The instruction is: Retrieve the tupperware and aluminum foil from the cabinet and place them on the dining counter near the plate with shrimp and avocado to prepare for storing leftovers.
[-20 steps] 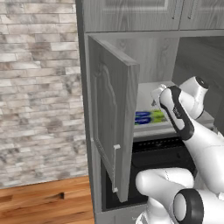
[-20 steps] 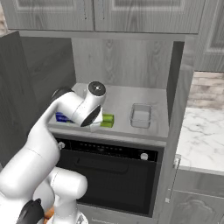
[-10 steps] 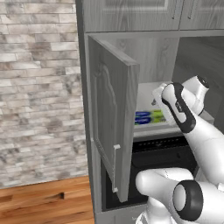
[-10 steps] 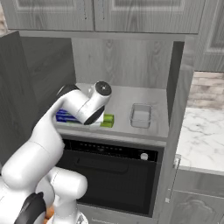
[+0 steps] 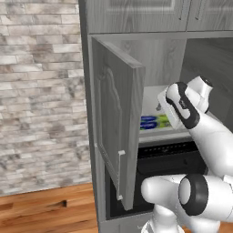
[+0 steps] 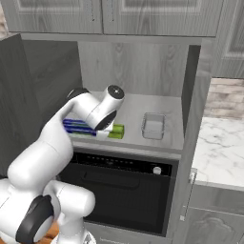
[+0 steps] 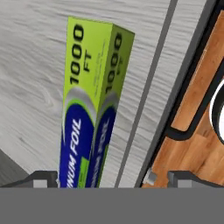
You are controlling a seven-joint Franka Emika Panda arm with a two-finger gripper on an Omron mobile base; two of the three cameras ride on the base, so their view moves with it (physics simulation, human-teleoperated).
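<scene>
**Open gripper hangs over the foil box on the cabinet shelf**

From the right base view, the cabinet (image 6: 138, 62) stands open and its pale shelf carries two things: the aluminum foil (image 6: 93, 129) lying flat near the front edge, and the tupperware (image 6: 153, 126) well apart from it, at about 3 o'clock of the box. The arm's wrist covers the middle of the box there. The left base view gives the swung-out cabinet door (image 5: 116, 136) instead, and only a short blue-and-green stretch of the foil past the door's edge; the tupperware is hidden by the arm.

The hand view brings the lettering close. There the box's long axis runs from 6 to 12 o'clock, green end at 12, blue end at 6 between the fingertips. The gripper (image 7: 113, 178) has its fingers spread wide, one on each side of the box, grasping nothing. From the right base view the same box runs along the shelf's front edge, green end pointing toward the tupperware.
</scene>
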